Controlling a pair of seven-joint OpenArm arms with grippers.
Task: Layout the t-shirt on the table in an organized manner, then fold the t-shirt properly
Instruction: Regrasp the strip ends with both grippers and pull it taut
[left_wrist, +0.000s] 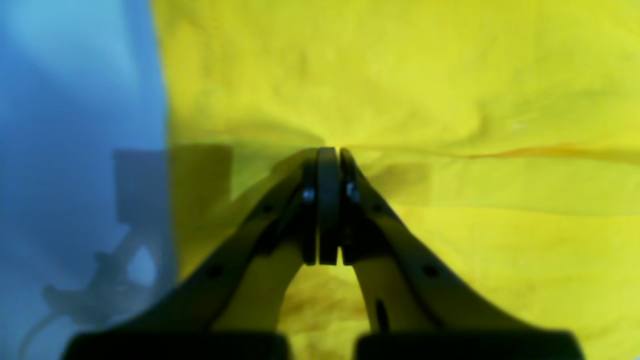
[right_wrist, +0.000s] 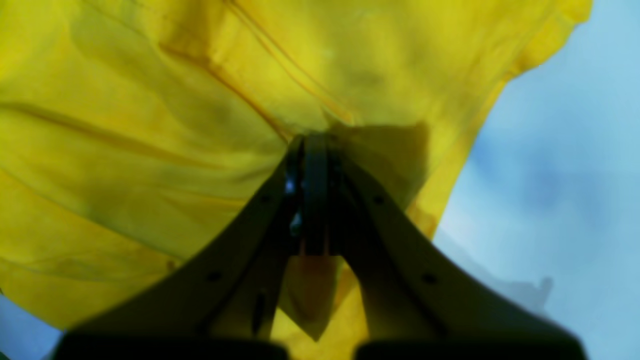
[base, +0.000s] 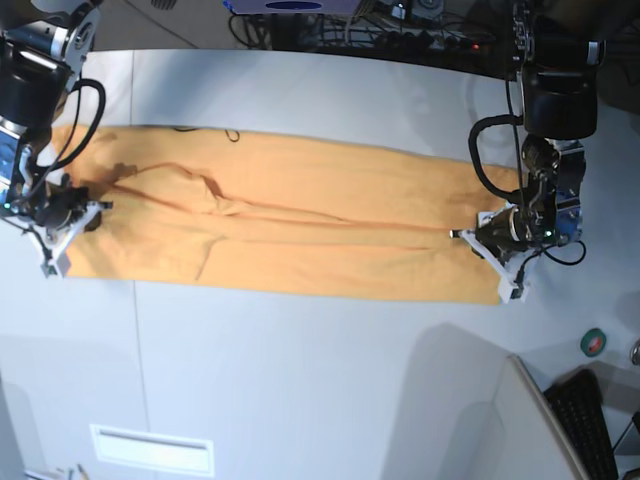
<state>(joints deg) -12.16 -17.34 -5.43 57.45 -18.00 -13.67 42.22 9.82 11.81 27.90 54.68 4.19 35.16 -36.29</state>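
Note:
The orange-yellow t-shirt (base: 280, 230) lies on the white table (base: 300, 380) as a long band, doubled along its length, with a crease running through its middle. My left gripper (base: 462, 234) is shut on the band's right end; in the left wrist view the jaws (left_wrist: 328, 150) pinch a fold, with wrinkles spreading from it. My right gripper (base: 100, 207) is shut on the band's left end, and the right wrist view shows cloth bunched at the closed tips (right_wrist: 314, 137). No print shows on the shirt.
A green tape roll (base: 593, 342) and a black keyboard (base: 590, 420) sit at the table's front right. Cables (base: 400, 20) run along the back edge. A white rectangle (base: 150, 448) lies near the front left. Bare table (left_wrist: 75, 100) borders the shirt's end.

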